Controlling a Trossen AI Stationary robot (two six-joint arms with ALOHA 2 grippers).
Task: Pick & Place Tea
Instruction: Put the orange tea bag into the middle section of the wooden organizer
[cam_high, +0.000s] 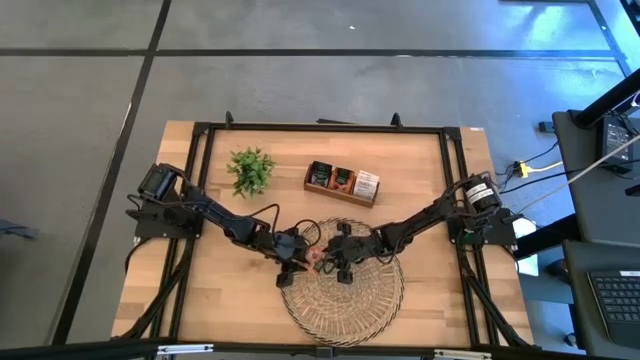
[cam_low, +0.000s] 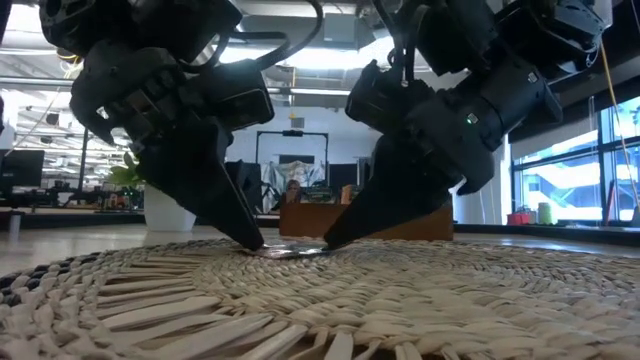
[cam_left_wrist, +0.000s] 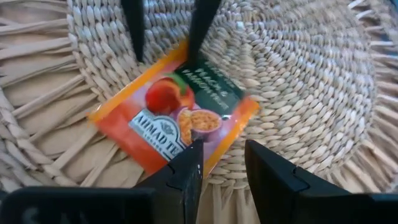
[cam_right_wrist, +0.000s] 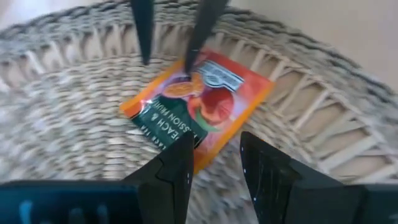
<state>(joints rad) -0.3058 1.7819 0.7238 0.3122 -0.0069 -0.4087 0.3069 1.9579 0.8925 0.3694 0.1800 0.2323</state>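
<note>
1. Both grippers meet over one orange tea sachet (cam_left_wrist: 177, 112) lying flat on the round woven tray (cam_high: 345, 300), toward its back-left edge. The left gripper (cam_left_wrist: 222, 171) and the right gripper (cam_right_wrist: 214, 165) come at it from opposite sides, tips down on the weave.

2. To do this step well, I judge one finger should slide under a sachet edge while the other arm's tips pin or nudge the far edge. The foil is thin and lies flush, so a straight pinch from above would likely skid off.

3. Left gripper: fingers apart by a narrow gap, one fingertip (cam_left_wrist: 186, 165) overlapping the sachet's near edge, nothing clamped between them.

4. Right gripper: fingers likewise parted, one fingertip (cam_right_wrist: 177, 162) at the sachet's opposite edge. It holds nothing.

5. In the low view both sets of tips rest at the sachet, which lies flat and unlifted.

6. Farther out, the wooden compartment box (cam_high: 342, 183) with sachets already in it stands beyond the tray, the small green plant (cam_high: 250, 170) beside it.
</note>
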